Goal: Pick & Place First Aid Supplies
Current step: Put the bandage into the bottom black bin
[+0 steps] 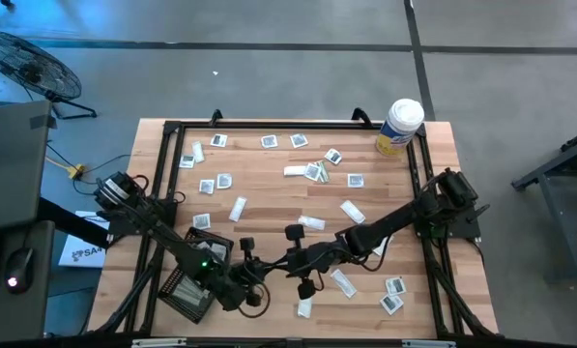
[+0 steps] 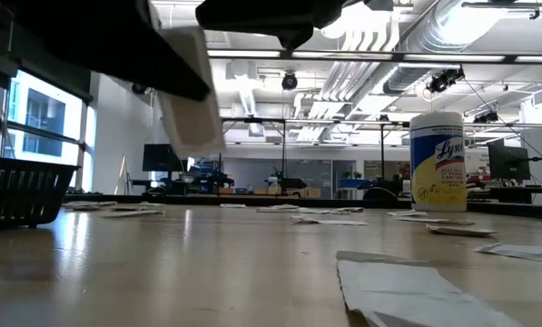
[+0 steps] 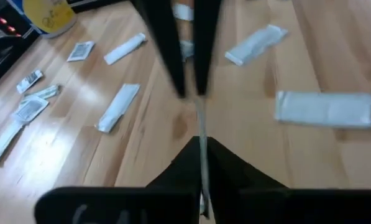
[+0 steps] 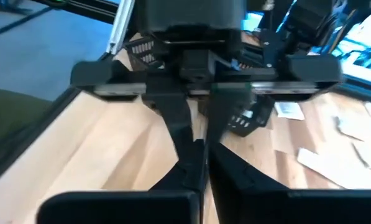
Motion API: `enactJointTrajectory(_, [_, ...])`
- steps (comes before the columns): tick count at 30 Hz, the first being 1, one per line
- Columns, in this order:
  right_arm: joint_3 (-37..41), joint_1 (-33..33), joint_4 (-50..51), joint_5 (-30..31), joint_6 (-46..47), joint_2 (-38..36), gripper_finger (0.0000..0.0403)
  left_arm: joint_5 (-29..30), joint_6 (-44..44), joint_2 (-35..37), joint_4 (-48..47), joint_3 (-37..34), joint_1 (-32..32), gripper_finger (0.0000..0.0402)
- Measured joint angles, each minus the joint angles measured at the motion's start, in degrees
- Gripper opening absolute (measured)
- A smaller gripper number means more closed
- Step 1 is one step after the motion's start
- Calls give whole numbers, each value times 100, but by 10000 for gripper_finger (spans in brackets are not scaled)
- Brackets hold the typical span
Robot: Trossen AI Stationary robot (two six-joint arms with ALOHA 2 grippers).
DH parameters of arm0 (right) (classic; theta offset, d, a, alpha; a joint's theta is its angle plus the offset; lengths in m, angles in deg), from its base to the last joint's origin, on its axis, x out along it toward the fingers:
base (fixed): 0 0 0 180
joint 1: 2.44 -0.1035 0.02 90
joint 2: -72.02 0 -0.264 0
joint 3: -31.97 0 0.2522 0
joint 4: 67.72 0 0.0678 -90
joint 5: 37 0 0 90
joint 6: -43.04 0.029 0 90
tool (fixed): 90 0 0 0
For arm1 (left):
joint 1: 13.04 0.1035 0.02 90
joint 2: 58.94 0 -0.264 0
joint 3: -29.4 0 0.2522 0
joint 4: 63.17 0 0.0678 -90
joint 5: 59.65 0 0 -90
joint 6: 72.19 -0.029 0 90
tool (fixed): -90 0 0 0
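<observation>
A narrow white strip packet (image 2: pixel 191 100) is up in the air over the near middle of the wooden table (image 1: pixel 269 193), in my left gripper. My left gripper (image 1: pixel 261 273) comes from the left and is shut on it. My right gripper (image 1: pixel 278 261) comes from the right, tip to tip with the left one, and is shut on nothing. Many other first aid supplies (image 1: pixel 312 172) lie flat across the table: square pads and strip wrappers. My left gripper pinches the packet between its two fingers, by the end nearest it (image 3: pixel 202 163), seen edge-on. The fingers come from the table's left, slanting a little downward. The packet is lifted clear of the table. My right gripper holds nothing between its two fingers (image 3: pixel 173 68). They come from the table's right, slanting a little downward, pointing at the left fingers. In the low view the packet hangs tilted below the grippers.
A black mesh tray (image 1: pixel 187 290) stands at the near left, under the left arm. A white canister with a yellow label (image 1: pixel 401 126) stands at the far right corner. A black frame (image 1: pixel 269 124) borders the table. Loose packets (image 1: pixel 344 282) lie near the grippers.
</observation>
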Motion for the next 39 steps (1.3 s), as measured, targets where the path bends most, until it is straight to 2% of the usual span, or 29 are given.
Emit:
enactJointTrajectory(5, [2,-114,-32,287,-253,-6,55,-28,286,346,-1265,453,-304,4])
enactJointTrajectory(8, [2,-167,-101,449,-279,-29,84,-365,735,518,-2556,946,-564,2])
enactJointTrajectory(13, [2,-185,-32,627,-128,-55,120,-1941,2430,522,-5480,2004,-942,2])
enactJointTrajectory(17, [2,-179,-28,778,150,-57,134,-2852,3660,522,-6928,2357,-1310,1])
enactJointTrajectory(19, [2,-177,-17,794,188,-57,138,-2979,4003,518,-7323,2386,-1585,1])
enactJointTrajectory(22, [2,-172,-29,796,194,-57,140,-3012,4413,516,-7432,2126,-1967,1])
enactJointTrajectory(27, [2,-170,-73,948,188,-57,141,-2911,5041,511,-6771,1440,-2380,1])
enactJointTrajectory(34, [2,-96,-149,944,129,-61,141,-3054,5432,509,-6242,539,-2376,0])
enactJointTrajectory(39, [2,-83,-119,878,168,-61,148,-3344,5784,509,-6236,344,-2343,2])
